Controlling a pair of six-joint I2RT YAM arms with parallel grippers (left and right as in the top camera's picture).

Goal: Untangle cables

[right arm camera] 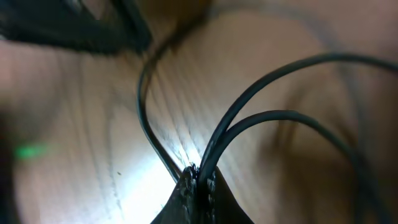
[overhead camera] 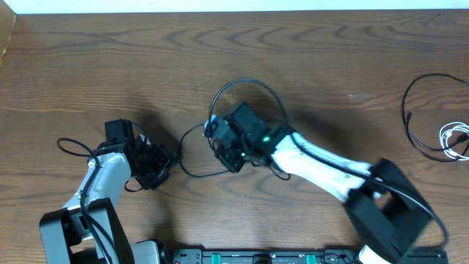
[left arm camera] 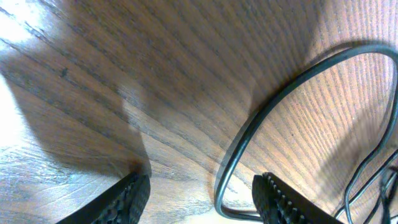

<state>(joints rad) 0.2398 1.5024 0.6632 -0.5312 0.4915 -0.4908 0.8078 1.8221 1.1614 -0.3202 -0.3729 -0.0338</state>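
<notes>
Near the middle of the wooden worktop (overhead camera: 110,59), the right gripper (right arm camera: 198,182) is clenched on a thin black cable (overhead camera: 249,82). Its strands fan out from the pinched fingertips, and a loop arches towards the far edge. The left gripper (left arm camera: 202,190), towards the front-left corner, is released, with its fingers spread and a bend of black cord lying on the wood between them. A second black cable (overhead camera: 409,103) and a white cable (overhead camera: 456,138) lie together at the right edge.

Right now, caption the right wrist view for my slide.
Right hand shut on black cable strands that arc away over the wooden table.
</notes>
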